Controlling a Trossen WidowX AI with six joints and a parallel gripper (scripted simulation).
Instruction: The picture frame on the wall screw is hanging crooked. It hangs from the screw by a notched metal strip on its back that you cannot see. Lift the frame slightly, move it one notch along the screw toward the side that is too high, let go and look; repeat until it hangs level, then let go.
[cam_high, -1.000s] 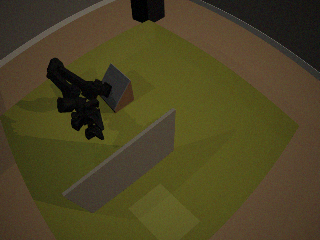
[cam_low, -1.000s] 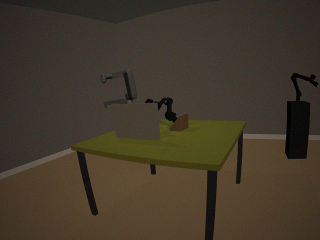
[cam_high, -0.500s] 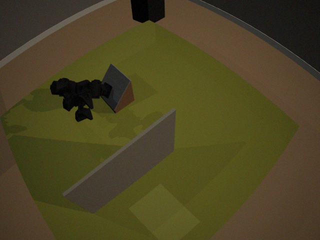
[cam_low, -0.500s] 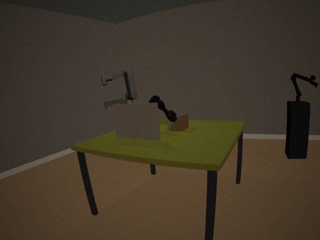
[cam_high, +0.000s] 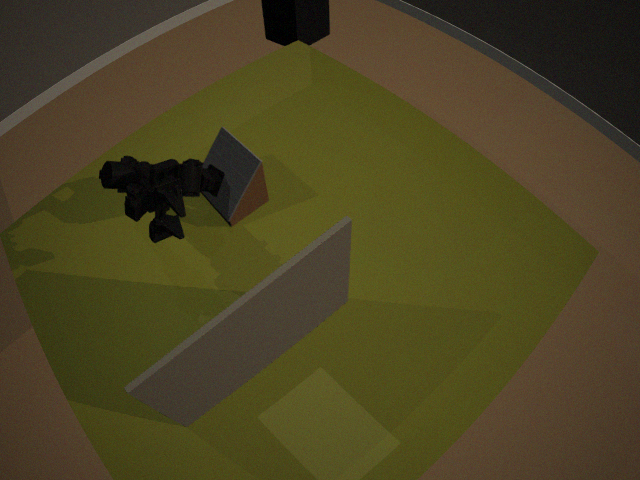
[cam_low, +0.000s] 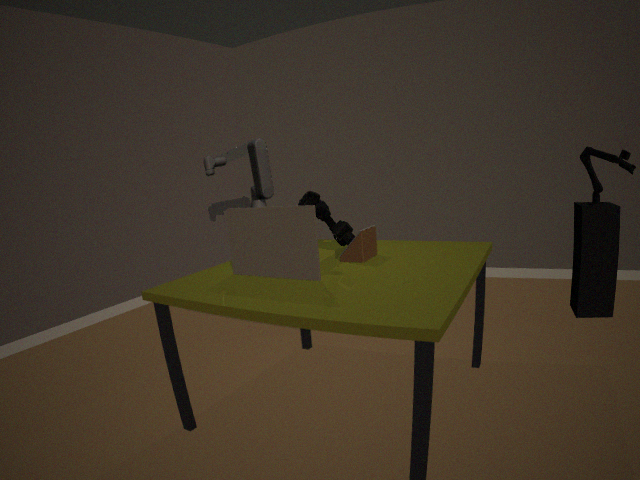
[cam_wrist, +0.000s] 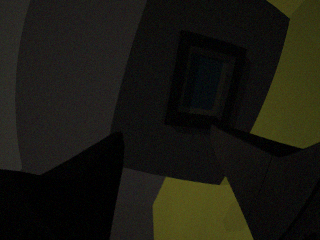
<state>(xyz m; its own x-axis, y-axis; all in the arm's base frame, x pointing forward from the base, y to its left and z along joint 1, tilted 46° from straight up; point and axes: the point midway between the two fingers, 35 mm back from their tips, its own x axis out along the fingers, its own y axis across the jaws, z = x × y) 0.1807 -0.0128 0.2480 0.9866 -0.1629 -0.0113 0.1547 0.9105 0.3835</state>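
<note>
The picture frame (cam_wrist: 178, 80), dark with a blue picture, hangs on the front of the upright grey panel (cam_high: 268, 310) (cam_low: 273, 242) (cam_wrist: 145, 75). It looks turned in the tilted wrist view; I cannot tell whether it is level on the panel. The top and exterior views see only the panel's back, so the frame is hidden there. The screw and the notched strip are not visible. My gripper (cam_high: 183, 226) (cam_wrist: 167, 135) is open and empty, back from the panel. In the wrist view its fingertips appear below the frame, the right one near the frame's lower right corner.
My arm is mounted on a wedge block (cam_high: 250, 198) (cam_low: 361, 245) on the yellow-green table (cam_high: 439, 206) (cam_low: 403, 279). A pale square patch (cam_high: 328, 423) lies behind the panel. Beyond the table are a grey arm (cam_low: 262, 167) and a black arm on a dark pedestal (cam_low: 594, 258).
</note>
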